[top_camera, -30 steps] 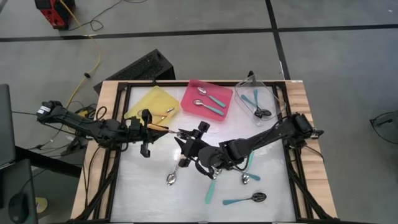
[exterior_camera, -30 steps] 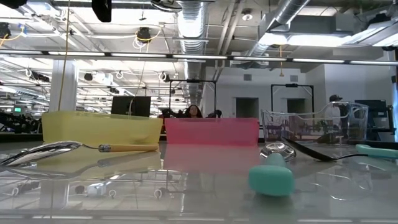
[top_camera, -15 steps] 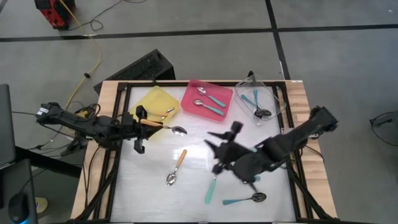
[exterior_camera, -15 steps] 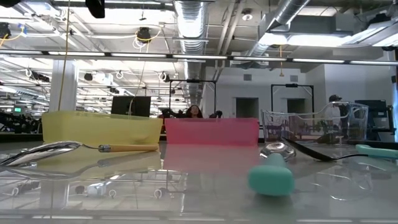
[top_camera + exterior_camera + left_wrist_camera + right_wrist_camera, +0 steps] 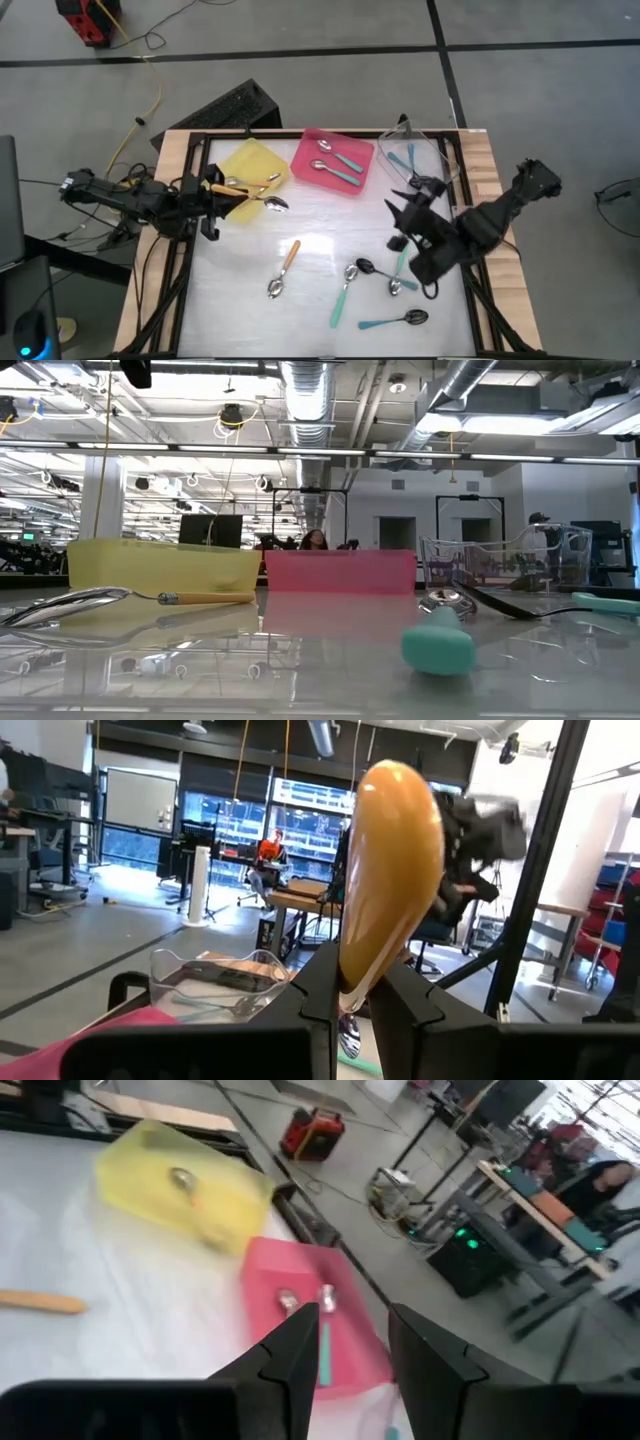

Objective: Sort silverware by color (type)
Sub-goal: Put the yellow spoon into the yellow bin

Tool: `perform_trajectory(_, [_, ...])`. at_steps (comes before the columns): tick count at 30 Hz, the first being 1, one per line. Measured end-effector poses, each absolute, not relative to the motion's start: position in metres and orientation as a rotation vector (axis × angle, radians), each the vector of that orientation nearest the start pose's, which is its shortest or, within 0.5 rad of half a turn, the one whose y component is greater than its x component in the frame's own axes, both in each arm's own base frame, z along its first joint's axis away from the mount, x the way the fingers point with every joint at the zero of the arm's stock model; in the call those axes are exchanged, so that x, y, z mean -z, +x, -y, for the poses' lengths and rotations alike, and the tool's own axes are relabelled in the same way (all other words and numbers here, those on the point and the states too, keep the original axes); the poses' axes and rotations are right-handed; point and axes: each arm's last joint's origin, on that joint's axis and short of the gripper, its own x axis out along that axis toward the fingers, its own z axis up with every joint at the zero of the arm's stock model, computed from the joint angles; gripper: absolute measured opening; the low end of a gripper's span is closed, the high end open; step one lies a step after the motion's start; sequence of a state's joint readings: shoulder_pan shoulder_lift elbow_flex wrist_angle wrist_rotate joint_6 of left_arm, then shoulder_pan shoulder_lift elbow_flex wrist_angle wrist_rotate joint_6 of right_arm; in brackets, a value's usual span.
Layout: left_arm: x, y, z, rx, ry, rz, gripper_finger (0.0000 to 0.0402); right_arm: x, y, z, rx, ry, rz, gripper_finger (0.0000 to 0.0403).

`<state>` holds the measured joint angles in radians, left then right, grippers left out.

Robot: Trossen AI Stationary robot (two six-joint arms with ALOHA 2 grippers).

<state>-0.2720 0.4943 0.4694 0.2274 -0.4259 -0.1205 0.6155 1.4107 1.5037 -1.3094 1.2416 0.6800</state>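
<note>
My left gripper (image 5: 228, 195) is shut on an orange-handled spoon (image 5: 262, 200) whose silver bowl hangs over the near right corner of the yellow tray (image 5: 245, 160). My right gripper (image 5: 402, 213) hovers open and empty over the table's right half, beside the clear tray (image 5: 432, 160). Several spoons lie flat on the table: an orange-handled one (image 5: 285, 268), a teal one with a silver bowl (image 5: 343, 295), one with a black bowl (image 5: 368, 268) and a teal one with a black bowl (image 5: 395, 320). My left gripper pinches the spoon's orange handle (image 5: 365, 982) between its two fingers (image 5: 320, 985). It comes about level from the table's left and lies roughly along the spoon. The handle's free end (image 5: 392, 840) points back toward the wrist. The spoon is lifted clear, bowl toward the table's right.
The pink tray (image 5: 358, 175) holds two teal spoons with silver bowls. The clear tray holds teal spoons with black bowls, and the yellow tray has an orange-handled spoon (image 5: 268, 181). Another teal spoon (image 5: 400, 270) lies under my right arm. Bare table spreads at the near left.
My right gripper has drawn away from the orange-handled spoon and swung toward the table's right edge, uncovering the spoons beneath it. My left gripper, keeping the spoon, has moved toward the table's left and far edge, bringing the bowl over the yellow tray's corner.
</note>
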Motion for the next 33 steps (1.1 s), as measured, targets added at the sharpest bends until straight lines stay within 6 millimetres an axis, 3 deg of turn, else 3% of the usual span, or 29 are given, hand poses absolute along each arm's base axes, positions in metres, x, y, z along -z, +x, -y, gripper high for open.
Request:
perform_trajectory(6, [-0.302, 0.119, 0.021, -0.149, -0.209, 0.205, 0.0021, -0.318, 0.198, -0.126, 0.697, -0.224, -0.414, 0.0141])
perform_trajectory(10, [-0.301, 0.118, 0.019, -0.177, -0.207, 0.196, 0.0021, -0.279, 0.213, -0.135, 0.592, -0.105, -0.393, 0.0135])
perform_trajectory(13, [-0.300, 0.119, 0.018, -0.185, -0.209, 0.187, 0.0021, -0.262, 0.234, -0.144, 0.361, 0.010, -0.364, 0.0134])
perform_trajectory(16, [-0.299, 0.119, 0.016, -0.187, -0.223, 0.174, 0.0021, -0.257, 0.260, -0.152, 0.035, 0.063, -0.234, 0.0134])
perform_trajectory(18, [-0.298, 0.120, 0.015, -0.175, -0.227, 0.164, 0.0021, -0.258, 0.271, -0.154, -0.073, 0.033, -0.151, 0.0134])
perform_trajectory(25, [-0.293, 0.122, 0.010, -0.138, -0.282, 0.122, 0.0021, -0.270, 0.281, -0.136, -0.058, -0.047, -0.045, 0.0133])
perform_trajectory(33, [-0.285, 0.123, 0.002, -0.184, -0.286, 0.045, 0.0021, -0.296, 0.265, -0.117, -0.056, -0.086, -0.027, 0.0133])
